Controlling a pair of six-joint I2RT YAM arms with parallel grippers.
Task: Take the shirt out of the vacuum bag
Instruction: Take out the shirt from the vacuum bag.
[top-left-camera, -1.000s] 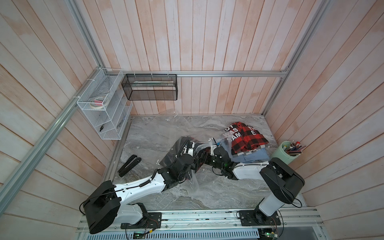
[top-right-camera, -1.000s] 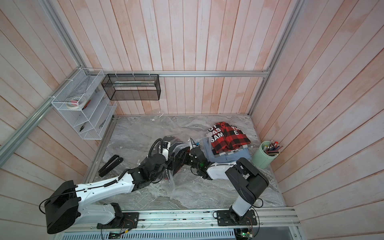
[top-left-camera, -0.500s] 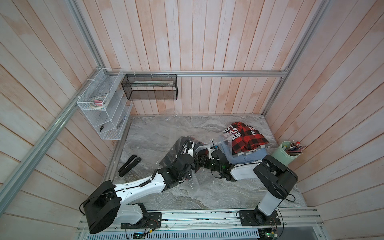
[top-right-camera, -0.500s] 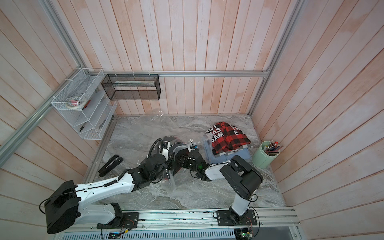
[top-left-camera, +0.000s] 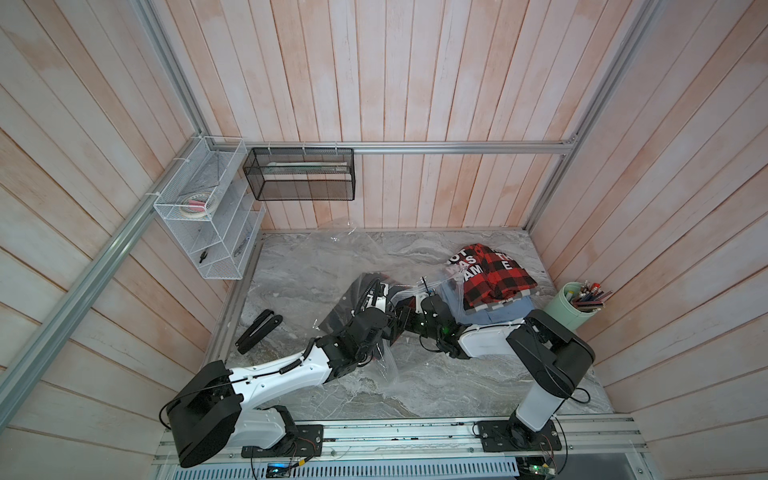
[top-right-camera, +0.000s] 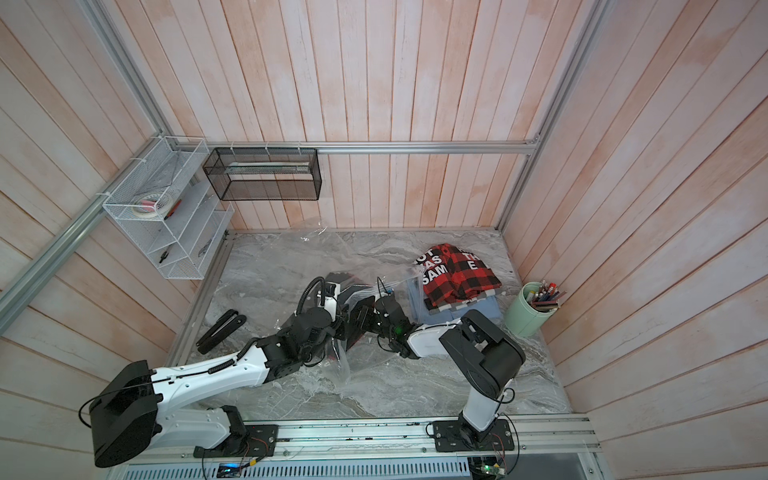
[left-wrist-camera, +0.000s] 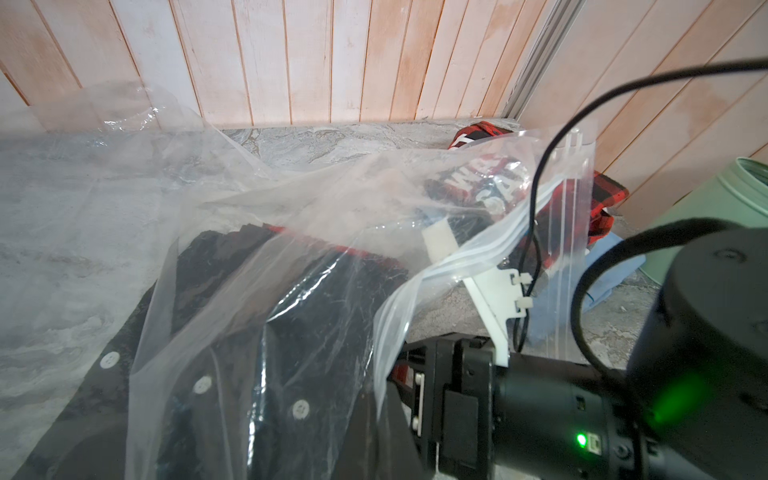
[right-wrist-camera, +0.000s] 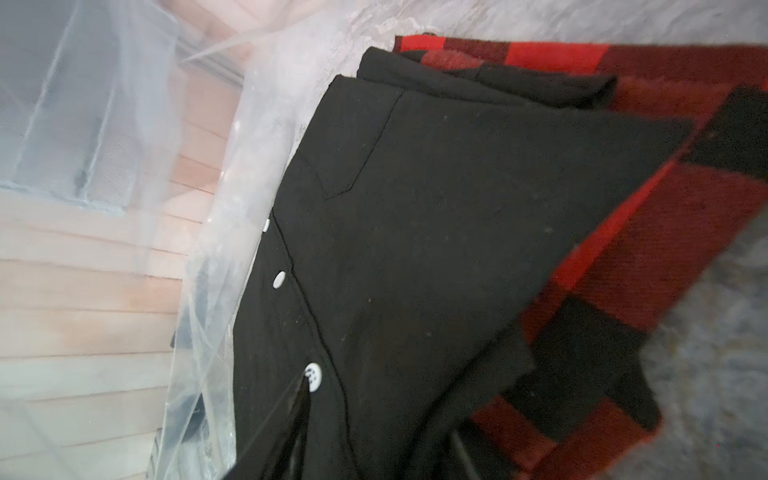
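Marble tabletop (top-left-camera: 436, 386) spreads between the wooden walls, and the vacuum bag (top-left-camera: 388, 365) lies across its middle, a wide sheet of clear, crinkled plastic reaching from the back wall toward the arms. In the left wrist view its zip-edged mouth is lifted off the table.

A white wire shelf (top-left-camera: 208, 232) and a black mesh basket (top-left-camera: 299, 178) hang in the back left corner. At the back right sits a folded pile outside the bag, with a red-and-black plaid garment with white letters (top-left-camera: 494, 278) on top of a blue garment (top-left-camera: 511, 311).

The black shirt (right-wrist-camera: 415, 249) lies inside the bag, film draped over it, with a red plaid cloth (right-wrist-camera: 665, 208) beneath it. A mint green pen cup (top-left-camera: 565, 307) stands by the right wall.

The left gripper (top-left-camera: 385, 308) is closed at the bag's mouth. It pinches the film. The right gripper (right-wrist-camera: 380, 409) reaches into the bag, jaws apart, with black shirt fabric lying between them. One of its fingers (right-wrist-camera: 301, 411) overlaps a white button (right-wrist-camera: 315, 374).
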